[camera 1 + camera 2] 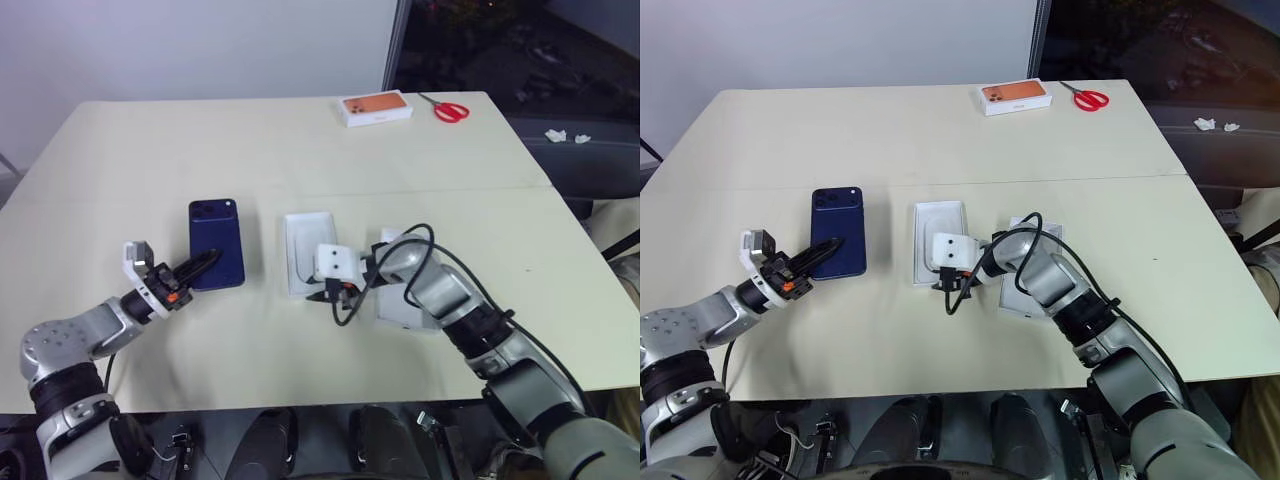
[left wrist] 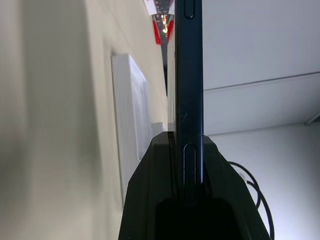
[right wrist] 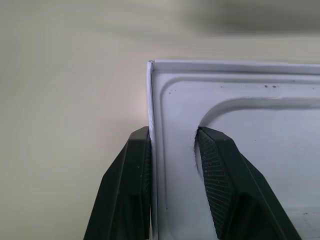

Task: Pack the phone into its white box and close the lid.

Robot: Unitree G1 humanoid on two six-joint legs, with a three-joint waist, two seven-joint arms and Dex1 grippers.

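Beige table w/ centre seam, white wall behind, dark window rt

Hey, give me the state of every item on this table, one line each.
phone: back up, near end clamped in the left gripper.
white insert: recess up, empty, right gripper at its rim.
orange-picture box: closed.
scissors: shut.
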